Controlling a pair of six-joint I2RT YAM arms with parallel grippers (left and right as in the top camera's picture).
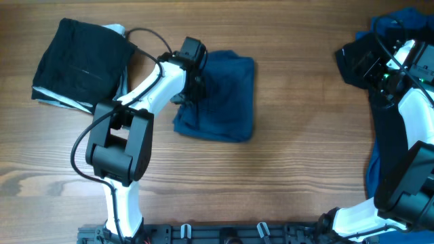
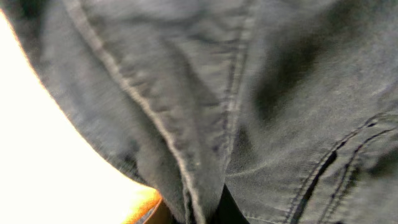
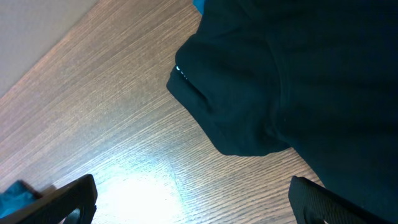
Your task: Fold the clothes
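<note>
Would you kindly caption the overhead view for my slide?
Left gripper shut on the navy garment at its left edge; right gripper open beside a black garment; folded dark pile far left.

Filled almost edge to edge with dark navy garment (image 2: 280, 93), pressed very close. Pale stitched seam (image 2: 146, 115) running from upper left down to bottom centre. Double stitching at lower right. Washed-out white glare at lower left.

This looks like a robotics lab or test bench. A wood-grain table (image 1: 291, 135) fills the overhead view. Along the table's near edge runs a dark mounting rail (image 1: 224, 234), from which the white-and-black left arm (image 1: 152, 85) and right arm (image 1: 415, 112) rise. A loose black cable (image 1: 74, 154) loops above the table beside the left arm. Folded and heaped clothes (image 1: 227, 102) lie on the table.
</note>
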